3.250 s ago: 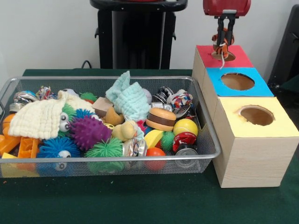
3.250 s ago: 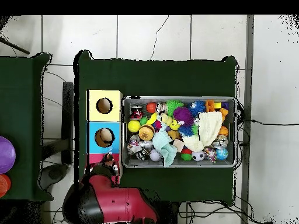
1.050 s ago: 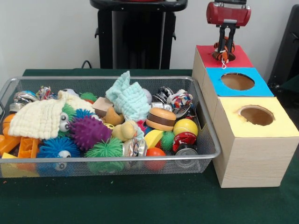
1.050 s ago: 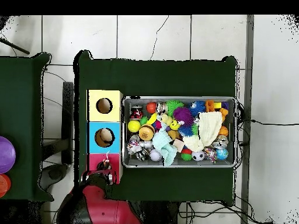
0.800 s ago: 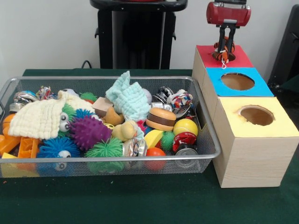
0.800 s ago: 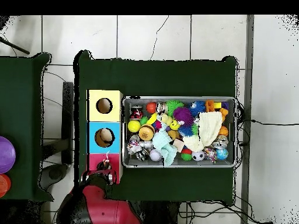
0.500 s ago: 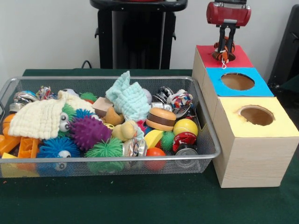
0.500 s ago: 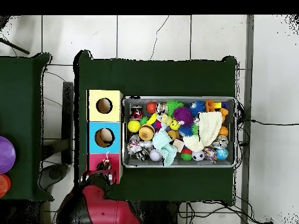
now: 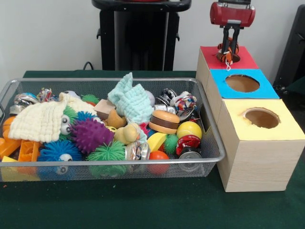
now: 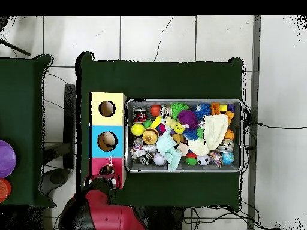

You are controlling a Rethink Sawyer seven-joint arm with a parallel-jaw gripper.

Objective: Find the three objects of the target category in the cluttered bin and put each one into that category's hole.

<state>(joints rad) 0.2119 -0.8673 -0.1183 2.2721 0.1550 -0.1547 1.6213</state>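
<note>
Upper right of the front view: black gripper (image 9: 228, 47) is clamping the orange black-striped plush tiger (image 9: 226, 54) in the round hole in the red-topped wooden box (image 9: 238, 59). Best release only once centred, then lift straight.

Red-topped hole (image 9: 226, 56) mostly covered by the striped tiger plush (image 9: 228, 50) and the gripper (image 9: 228, 46) in the front view; finger spacing too small to judge. Arm cut off by the top edge. Left end of the bin (image 9: 215, 143) cropped by the picture's edge. Lower toys buried under the cream knitted cloth (image 9: 40, 120) and spiky balls. Object inside the blue-topped hole (image 10: 107, 141) unidentifiable overhead.
</note>
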